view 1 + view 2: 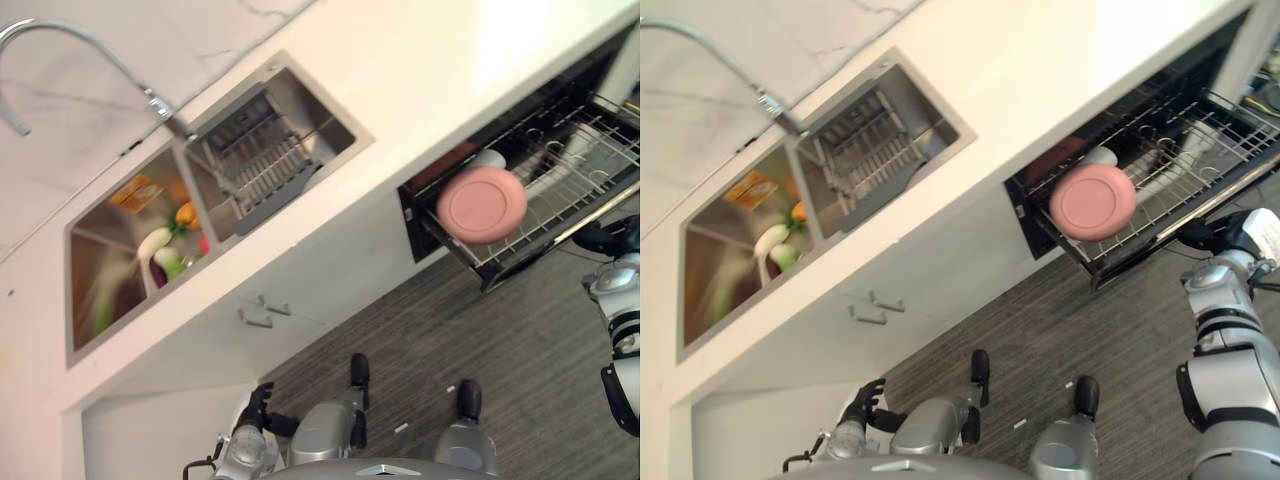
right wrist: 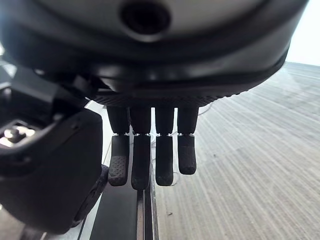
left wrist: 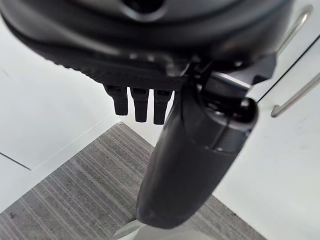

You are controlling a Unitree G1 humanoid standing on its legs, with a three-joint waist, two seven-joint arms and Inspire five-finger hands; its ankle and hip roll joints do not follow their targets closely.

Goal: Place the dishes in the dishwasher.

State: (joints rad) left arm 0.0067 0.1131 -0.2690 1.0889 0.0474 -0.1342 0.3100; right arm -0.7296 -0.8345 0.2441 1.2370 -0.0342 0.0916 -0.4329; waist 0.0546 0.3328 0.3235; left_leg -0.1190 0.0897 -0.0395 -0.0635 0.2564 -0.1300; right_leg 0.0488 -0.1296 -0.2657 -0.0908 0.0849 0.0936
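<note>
A pink plate (image 1: 481,204) lies upside down at the near-left end of the pulled-out dishwasher rack (image 1: 585,150). Behind the plate sits a white cup (image 1: 489,158). My right hand (image 1: 1214,236) hangs by the rack's front rail, fingers (image 2: 150,155) straight and holding nothing. My left hand (image 1: 865,398) is low beside the cabinet front, relaxed and holding nothing; its thumb (image 3: 195,165) shows large in the left wrist view. The sink's left basin (image 1: 95,275) holds several colourful items, among them a white and green piece (image 1: 165,258).
A wire drainer (image 1: 262,162) fills the sink's right basin. A curved faucet (image 1: 70,38) arches over the white counter (image 1: 440,70). Cabinet handles (image 1: 262,312) stick out below the counter. Grey striped floor (image 1: 500,340) lies in front of the dishwasher.
</note>
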